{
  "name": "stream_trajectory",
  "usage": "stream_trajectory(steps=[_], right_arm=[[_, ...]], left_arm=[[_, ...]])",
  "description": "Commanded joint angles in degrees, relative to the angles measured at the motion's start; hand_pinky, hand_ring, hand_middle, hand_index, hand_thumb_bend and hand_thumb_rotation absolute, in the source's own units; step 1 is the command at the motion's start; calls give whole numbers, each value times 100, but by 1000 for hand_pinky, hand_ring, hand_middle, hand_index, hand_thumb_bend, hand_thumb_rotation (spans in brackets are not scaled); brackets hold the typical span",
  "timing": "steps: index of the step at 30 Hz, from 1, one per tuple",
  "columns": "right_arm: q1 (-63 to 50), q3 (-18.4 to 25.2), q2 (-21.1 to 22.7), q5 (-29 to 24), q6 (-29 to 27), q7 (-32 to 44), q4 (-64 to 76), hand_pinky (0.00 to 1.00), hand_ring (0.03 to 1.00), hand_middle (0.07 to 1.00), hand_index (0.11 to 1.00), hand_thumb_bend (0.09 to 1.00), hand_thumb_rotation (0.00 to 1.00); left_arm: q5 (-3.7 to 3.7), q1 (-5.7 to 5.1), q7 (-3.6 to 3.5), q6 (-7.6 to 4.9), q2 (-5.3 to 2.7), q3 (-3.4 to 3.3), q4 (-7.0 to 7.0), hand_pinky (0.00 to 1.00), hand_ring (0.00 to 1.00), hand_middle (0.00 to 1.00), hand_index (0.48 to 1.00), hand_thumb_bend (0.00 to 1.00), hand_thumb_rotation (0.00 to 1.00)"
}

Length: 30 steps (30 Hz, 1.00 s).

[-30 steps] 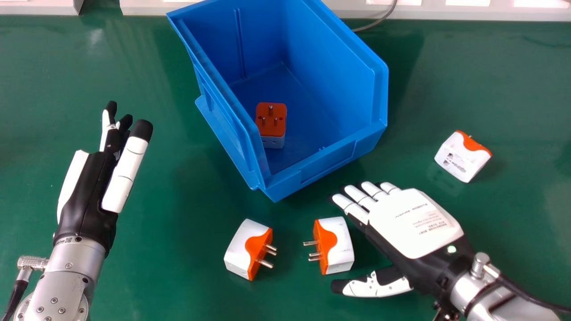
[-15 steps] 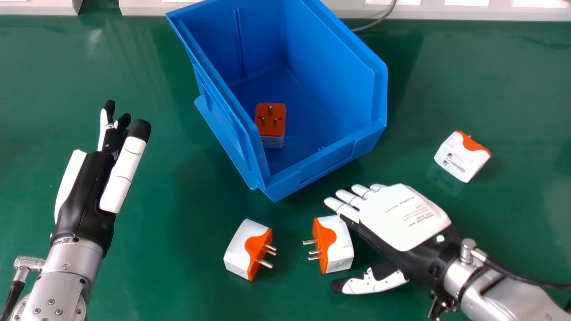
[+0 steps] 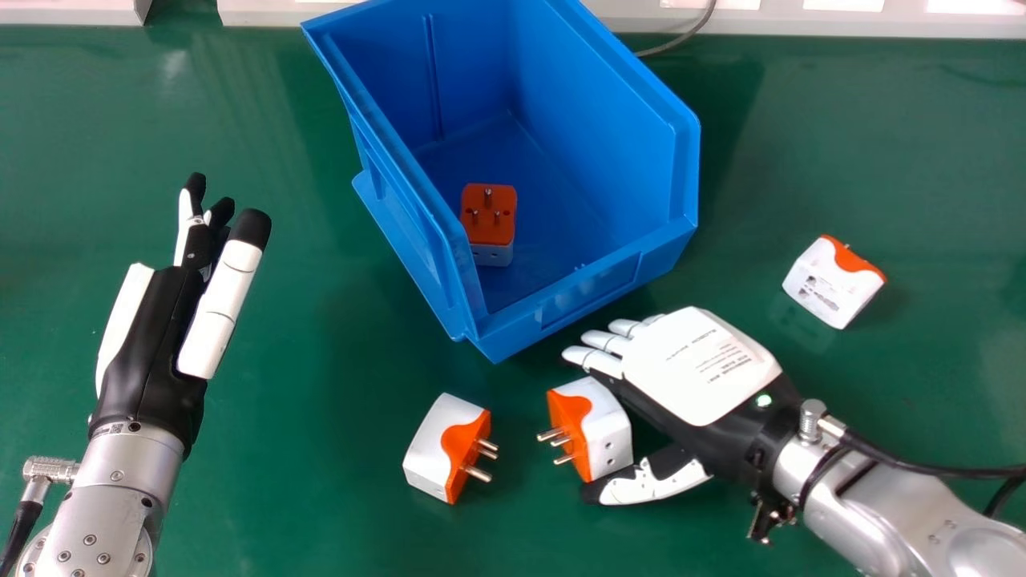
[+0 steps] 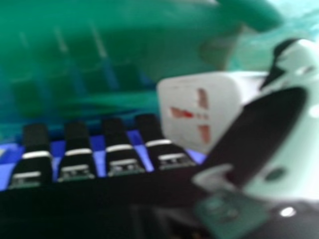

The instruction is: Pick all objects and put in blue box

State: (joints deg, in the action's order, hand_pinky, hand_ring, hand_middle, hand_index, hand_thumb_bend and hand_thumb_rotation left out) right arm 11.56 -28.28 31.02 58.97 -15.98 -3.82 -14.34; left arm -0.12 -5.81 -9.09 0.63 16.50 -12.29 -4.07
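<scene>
My right hand (image 3: pixel 696 365) lies low over the table in the head view, its fingers extended and its thumb at the near side of a white-and-orange adapter (image 3: pixel 607 429). In the right hand view the adapter (image 4: pixel 192 109) sits between the thumb and fingers of my right hand (image 4: pixel 117 154). A second adapter (image 3: pixel 437 441) rests left of it, prongs facing right. Another adapter (image 3: pixel 830 284) lies at the right. Inside the blue box (image 3: pixel 561 303) is one adapter (image 3: pixel 487 216), prongs up. My left hand (image 3: pixel 152 344) is held open at the left.
A pale ledge (image 3: pixel 850 22) runs along the table's back edge, with a grey cable (image 3: pixel 681 38) behind the box. The green table (image 3: pixel 313 497) surrounds the box and adapters.
My right hand has moved left and slightly away from the near edge, its thumb now meeting the adapter. That adapter has turned a little and shifted slightly left. My left hand has barely moved.
</scene>
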Motion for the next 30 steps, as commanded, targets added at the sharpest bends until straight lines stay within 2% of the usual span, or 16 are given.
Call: stream_trajectory(steps=[1,5,10,13,21,26,30], right_arm=[[13,-58,-36,-49,-87,-218,-186,254,289,332,524,498,201],[8,-26,-33,-163,-85,-240,-228,142,183,238,499,505,159],[-83,43,38,-241,12,-103,20,93,137,195,490,508,144],[-127,38,82,-240,99,-18,167,29,72,133,478,513,125],[-328,115,116,-344,360,297,681,20,63,129,474,513,118],[-425,191,123,-450,358,215,843,23,66,136,473,512,118],[-548,283,147,-528,369,246,1022,24,69,139,473,511,116]], left_arm=[[-47,-24,-8,-9,56,-46,-200,1000,1000,1000,1000,815,1000],[-49,-24,-12,7,59,-52,-218,1000,1000,1000,1000,814,1000],[-67,-3,-25,14,61,-58,-188,1000,1000,1000,1000,814,1000],[-80,-1,-41,19,63,-67,-181,1000,1000,1000,1000,813,1000],[-54,-27,-69,62,62,-64,-287,1000,1000,1000,1000,821,1000],[-49,-22,-96,26,89,-71,-252,1000,1000,1000,1000,826,1000],[-74,-1,-123,15,102,-74,-223,1000,1000,1000,1000,830,1000]])
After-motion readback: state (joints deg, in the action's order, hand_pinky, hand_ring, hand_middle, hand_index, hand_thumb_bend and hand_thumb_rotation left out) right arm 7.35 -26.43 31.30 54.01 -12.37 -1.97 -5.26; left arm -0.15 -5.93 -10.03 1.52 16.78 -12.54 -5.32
